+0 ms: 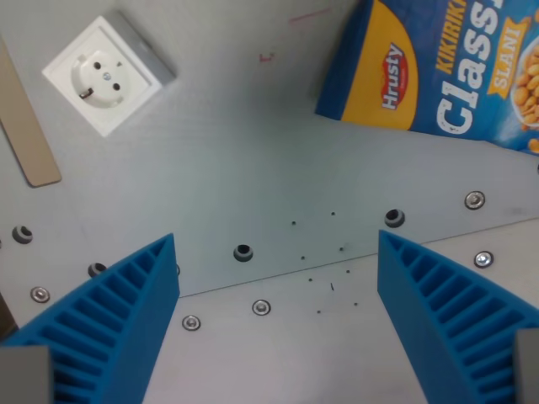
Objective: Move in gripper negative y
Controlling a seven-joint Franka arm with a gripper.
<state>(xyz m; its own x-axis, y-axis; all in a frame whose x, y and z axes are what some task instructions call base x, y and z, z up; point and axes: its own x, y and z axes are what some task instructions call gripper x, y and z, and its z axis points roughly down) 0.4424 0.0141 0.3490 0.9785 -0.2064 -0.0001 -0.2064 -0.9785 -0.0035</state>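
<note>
My gripper [278,269] is open and empty, with its two blue ribbed fingers [126,320] at the bottom of the wrist view, one on each side, above a grey metal table [253,168]. Nothing lies between the fingers. A white wall socket [108,71] lies at the upper left. A blue and yellow peanut bag [446,67] lies at the upper right.
A beige flat strip [25,135] lies along the wrist view's left edge. Several screws and holes [243,252] dot the table plates, and a seam between plates runs across below the middle.
</note>
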